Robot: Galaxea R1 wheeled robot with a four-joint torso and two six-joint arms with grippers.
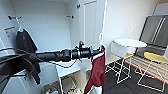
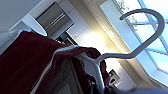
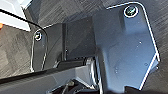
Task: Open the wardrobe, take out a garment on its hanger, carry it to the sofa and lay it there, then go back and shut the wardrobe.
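Left gripper (image 1: 98, 52) at frame centre, jaws closed on the hanger (image 2: 140, 40), with the garment (image 1: 97, 72) hanging below toward lower centre, clear of the wardrobe (image 1: 45, 30) in the upper left. Right gripper jaws: cannot tell.

Likely risks: jacket sliding off the hanger's shoulder during a turn, since cloth looks bunched near the neck in the left wrist view; hem snagging on the white round table (image 1: 128, 43) or the yellow stool (image 1: 156, 57) at right. Black T-shirt (image 1: 25, 43) at far left. Sofa not seen from here.
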